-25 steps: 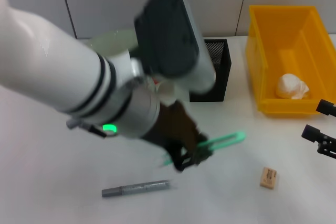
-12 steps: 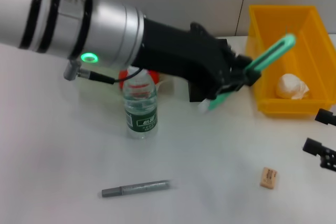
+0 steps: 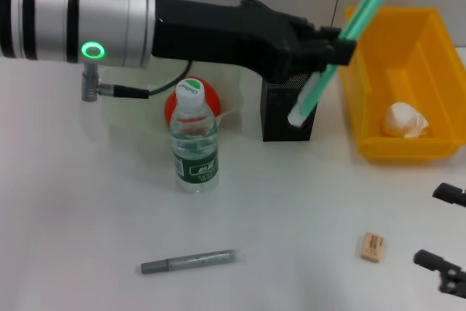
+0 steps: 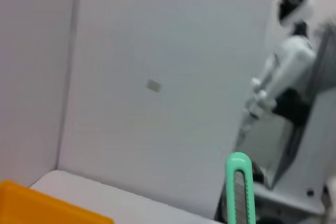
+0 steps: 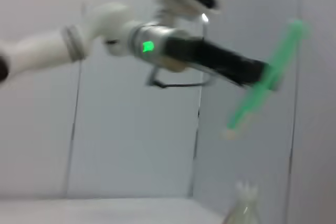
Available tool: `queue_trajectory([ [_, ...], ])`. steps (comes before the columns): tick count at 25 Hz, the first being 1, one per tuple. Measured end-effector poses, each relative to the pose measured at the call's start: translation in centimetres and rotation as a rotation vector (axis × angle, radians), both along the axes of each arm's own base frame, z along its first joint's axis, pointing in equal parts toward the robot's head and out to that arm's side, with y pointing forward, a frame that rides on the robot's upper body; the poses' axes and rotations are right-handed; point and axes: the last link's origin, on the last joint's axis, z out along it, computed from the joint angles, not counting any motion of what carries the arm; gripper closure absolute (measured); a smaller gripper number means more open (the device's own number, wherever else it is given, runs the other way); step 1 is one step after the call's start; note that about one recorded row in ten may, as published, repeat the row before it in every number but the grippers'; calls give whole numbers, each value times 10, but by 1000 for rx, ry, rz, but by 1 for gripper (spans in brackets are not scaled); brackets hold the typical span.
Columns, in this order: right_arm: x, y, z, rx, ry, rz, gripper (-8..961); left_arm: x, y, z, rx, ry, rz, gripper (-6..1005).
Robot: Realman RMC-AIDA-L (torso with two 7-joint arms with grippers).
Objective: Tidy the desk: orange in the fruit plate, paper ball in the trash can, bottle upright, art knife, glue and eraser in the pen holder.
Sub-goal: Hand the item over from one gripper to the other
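My left gripper point(image 3: 335, 43) is shut on the green art knife point(image 3: 342, 38) and holds it tilted, its lower end just above the black mesh pen holder point(image 3: 275, 113). The knife also shows in the left wrist view point(image 4: 240, 188) and the right wrist view point(image 5: 264, 83). The bottle point(image 3: 195, 147) stands upright at the table's middle. The orange point(image 3: 211, 100) lies behind it on a pale plate point(image 3: 228, 116). The paper ball point(image 3: 405, 120) lies in the yellow bin point(image 3: 378, 71). The grey glue stick point(image 3: 189, 261) and the eraser point(image 3: 372, 246) lie on the table. My right gripper point(image 3: 441, 229) is open and empty beside the eraser.
The left arm point(image 3: 109, 20) spans the back of the table above the plate and bottle. The yellow bin stands right of the pen holder, close to it. The glue stick lies near the front edge.
My left arm has lifted the art knife from the table's middle and carried it right and back to above the pen holder. My right gripper has drawn back toward the front edge.
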Motion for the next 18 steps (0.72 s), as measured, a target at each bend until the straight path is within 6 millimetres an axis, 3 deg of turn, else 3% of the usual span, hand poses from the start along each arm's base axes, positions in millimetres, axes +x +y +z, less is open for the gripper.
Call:
queue_trajectory([
  [2, 1, -3, -11, 143, -34, 86, 197, -13, 16, 5, -27, -61, 148, 804],
  [4, 0, -3, -20, 243, -47, 142, 197, -13, 16, 5, -27, -61, 148, 803],
  [7, 0, -2, -33, 355, -111, 216, 197, -29, 25, 2, -95, -121, 287, 803],
  [18, -13, -2, -76, 891, -398, 497, 198, -45, 25, -17, -194, -82, 412, 803],
])
